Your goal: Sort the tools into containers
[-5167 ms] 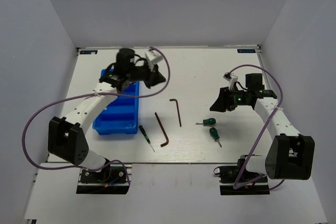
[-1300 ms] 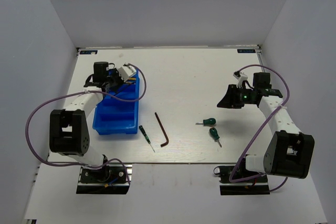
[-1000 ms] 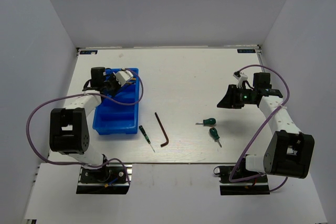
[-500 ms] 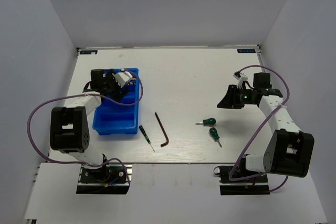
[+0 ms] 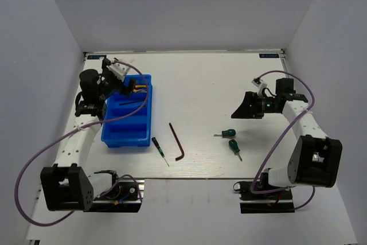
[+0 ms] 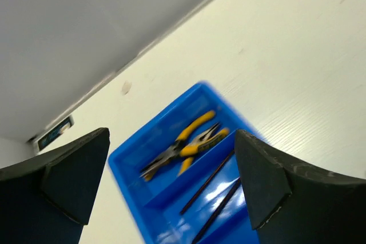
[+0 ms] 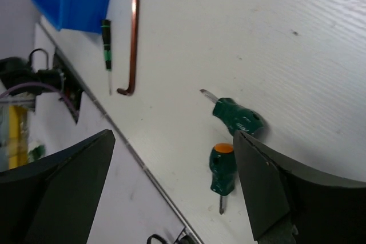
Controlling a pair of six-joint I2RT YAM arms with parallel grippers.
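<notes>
The blue tray (image 5: 120,133) lies at the left. Its far compartment holds yellow-handled pliers (image 6: 184,146), and two dark hex keys (image 6: 210,179) lie in the compartment beside it. My left gripper (image 5: 117,83) hangs open above the tray's far end, holding nothing (image 6: 171,134). On the table lie a third hex key (image 5: 176,140), a thin green screwdriver (image 5: 159,151) and two stubby green screwdrivers (image 5: 227,133) (image 5: 234,146). My right gripper (image 5: 238,111) is open and empty, above and beyond the stubby screwdrivers (image 7: 237,119) (image 7: 222,170).
White walls close in the table on the left, right and far sides. The arm bases and purple cables (image 5: 34,142) sit along the near edge. The right wrist view shows the table's near edge (image 7: 143,164) just beyond the stubby screwdrivers.
My left gripper has opened and risen out of the tray toward the far left, leaving a hex key in the tray. The right arm has barely shifted.
</notes>
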